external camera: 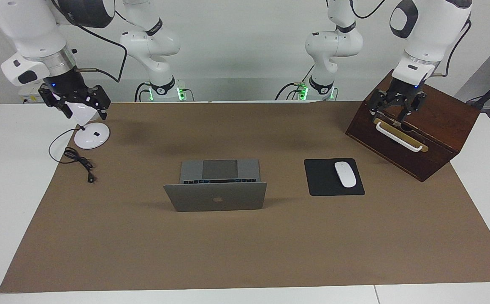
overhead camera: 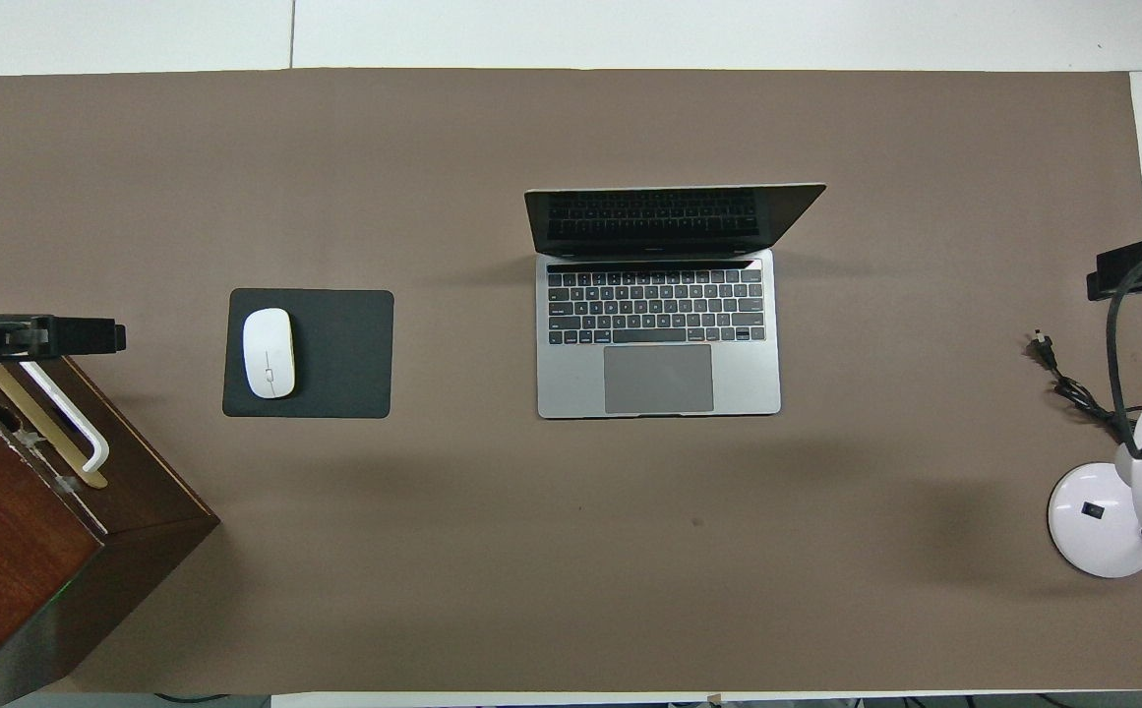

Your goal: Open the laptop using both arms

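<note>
Judging by the laptop standing open mid-table, beside the mouse pad, you have nothing left to lift. Park the left gripper over the wooden box and the right gripper over the lamp, both with fingers apart and empty.

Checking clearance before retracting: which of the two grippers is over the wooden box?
The left gripper, above the dark brown wooden box near its white handle. The right gripper is over the white desk lamp.
</note>
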Robot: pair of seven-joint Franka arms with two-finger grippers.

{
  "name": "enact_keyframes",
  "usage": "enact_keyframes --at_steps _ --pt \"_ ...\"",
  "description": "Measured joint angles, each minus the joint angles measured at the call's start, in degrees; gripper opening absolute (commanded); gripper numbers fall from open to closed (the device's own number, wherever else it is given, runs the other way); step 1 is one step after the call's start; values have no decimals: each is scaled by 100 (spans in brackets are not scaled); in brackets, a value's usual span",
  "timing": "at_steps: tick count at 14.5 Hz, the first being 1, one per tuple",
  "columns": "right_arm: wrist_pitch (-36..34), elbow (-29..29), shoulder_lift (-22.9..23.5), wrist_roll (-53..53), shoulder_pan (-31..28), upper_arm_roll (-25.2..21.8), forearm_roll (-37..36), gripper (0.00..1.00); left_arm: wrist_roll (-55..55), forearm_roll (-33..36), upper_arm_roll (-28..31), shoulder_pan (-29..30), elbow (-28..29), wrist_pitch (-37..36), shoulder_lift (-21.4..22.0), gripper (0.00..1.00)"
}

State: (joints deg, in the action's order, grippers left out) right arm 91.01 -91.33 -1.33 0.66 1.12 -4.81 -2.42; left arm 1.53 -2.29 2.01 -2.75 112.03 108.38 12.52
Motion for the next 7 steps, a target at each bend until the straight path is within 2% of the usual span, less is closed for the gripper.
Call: enact_keyframes --at_steps 4,7 --pt "62 -90 -90 0 -34 -14 0 100 -2 0 2 177 -566 -349 -254 100" --pt "122 -107 -93 0 -49 -15 0 100 -16 0 -13 177 -1145 -972 -507 100"
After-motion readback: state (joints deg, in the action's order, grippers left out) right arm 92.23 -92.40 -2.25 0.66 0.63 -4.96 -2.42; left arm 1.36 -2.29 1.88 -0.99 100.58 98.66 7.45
